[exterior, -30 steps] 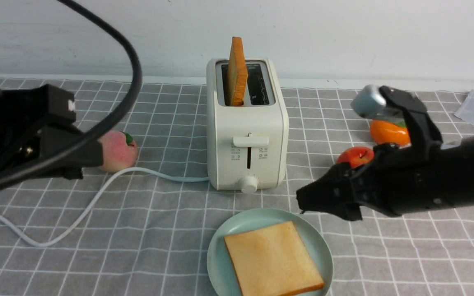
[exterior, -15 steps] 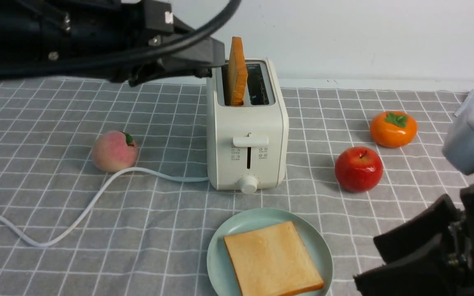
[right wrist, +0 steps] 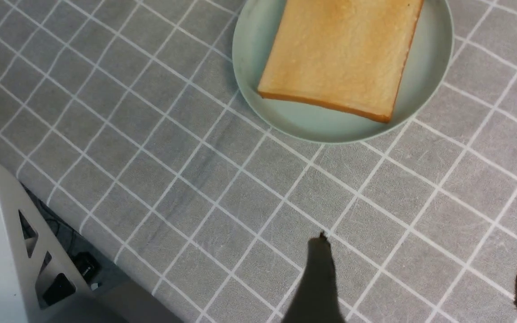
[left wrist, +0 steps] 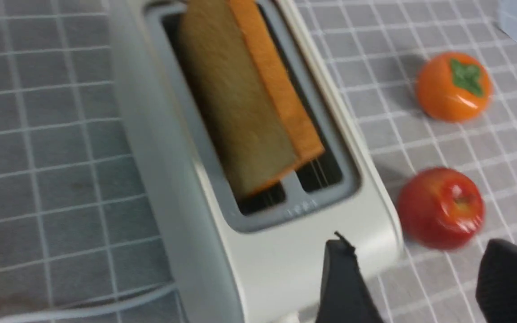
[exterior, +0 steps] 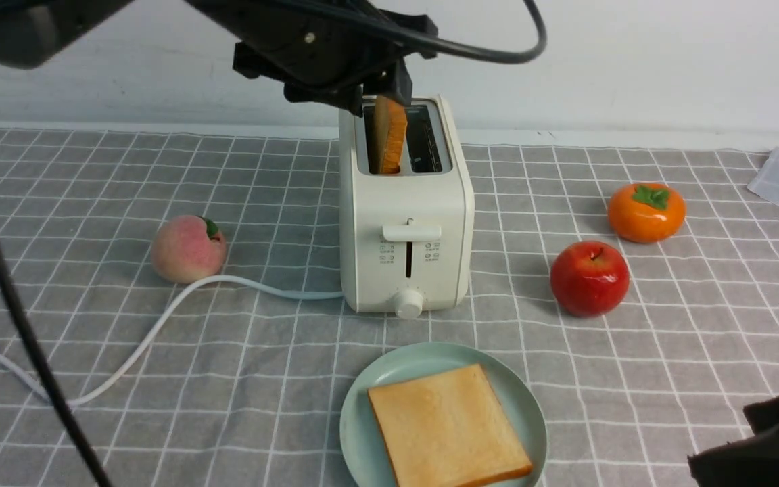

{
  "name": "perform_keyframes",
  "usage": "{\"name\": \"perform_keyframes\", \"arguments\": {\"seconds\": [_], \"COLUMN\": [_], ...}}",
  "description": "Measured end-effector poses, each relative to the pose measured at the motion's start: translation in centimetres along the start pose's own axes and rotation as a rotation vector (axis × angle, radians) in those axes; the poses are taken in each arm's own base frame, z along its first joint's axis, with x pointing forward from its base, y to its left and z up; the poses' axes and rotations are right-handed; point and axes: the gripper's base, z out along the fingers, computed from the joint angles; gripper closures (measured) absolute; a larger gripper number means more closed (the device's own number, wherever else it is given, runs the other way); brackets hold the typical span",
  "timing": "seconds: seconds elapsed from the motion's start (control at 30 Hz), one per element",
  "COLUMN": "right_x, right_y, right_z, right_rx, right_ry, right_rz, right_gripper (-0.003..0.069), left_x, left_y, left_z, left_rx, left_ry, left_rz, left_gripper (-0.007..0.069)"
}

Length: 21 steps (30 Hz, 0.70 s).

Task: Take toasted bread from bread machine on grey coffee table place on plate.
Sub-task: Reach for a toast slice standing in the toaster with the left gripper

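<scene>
The toaster (exterior: 406, 203) is standing toward the back of the table (exterior: 261, 338), and one toast (exterior: 388, 138) is sticking up out of its slot on the robot's left, leaning a little. The slot beside it is showing only bare wires. The second toast (exterior: 447, 426) is lying flat on the plate (exterior: 518, 399), filling most of it and leaving a crescent of green along the rim. The plate is sitting in front of the toaster, with a strip of cloth between them.

The left claw (left wrist: 424, 287) is hovering over the toaster's top, its fingers spread well apart and gripping nothing; from the front it is covering the top edge of the upright toast. The right claw (right wrist: 424, 278) is hanging well above the table's near right side, jaws wide and empty, with open cloth between it and the plate.

A white cord (exterior: 159, 318) is running from the toaster across the cloth to the left, just beside a peach (exterior: 188, 249). An apple (exterior: 589, 277) and a persimmon (exterior: 646, 212) are sitting to the right, apart from the toaster. The left arm's black cable (exterior: 11, 291) is drooping across the left side.
</scene>
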Motion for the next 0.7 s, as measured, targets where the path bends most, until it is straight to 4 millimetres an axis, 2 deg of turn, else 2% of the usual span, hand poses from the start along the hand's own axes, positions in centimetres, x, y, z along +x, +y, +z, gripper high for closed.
{"name": "perform_keyframes", "arguments": {"seconds": [0.07, 0.23, 0.33, 0.47, 0.7], "right_x": [0.0, 0.0, 0.1, 0.1, 0.1], "right_y": [0.0, 0.0, 0.0, 0.0, 0.0], "right_z": [0.0, 0.0, 0.0, 0.0, 0.0], "right_rx": [0.000, -0.001, -0.003, -0.003, -0.003], "right_ry": [0.001, 0.002, 0.009, 0.009, 0.009], "right_rz": [0.000, 0.001, 0.001, 0.001, 0.001], "right_gripper": [0.0115, 0.0115, 0.0115, 0.0115, 0.0115], "left_x": [-0.2, 0.7, 0.9, 0.8, 1.3], "left_y": [-0.5, -0.9, -0.6, 0.0, 0.0], "left_z": [0.6, 5.4, 7.2, 8.4, 9.3], "left_rx": [-0.035, -0.089, -0.115, -0.171, -0.162], "left_ry": [-0.026, -0.057, -0.089, -0.137, -0.118], "left_rz": [0.001, 0.020, 0.071, 0.166, 0.151], "left_gripper": [0.0195, 0.0133, 0.0126, 0.0124, 0.0125]}}
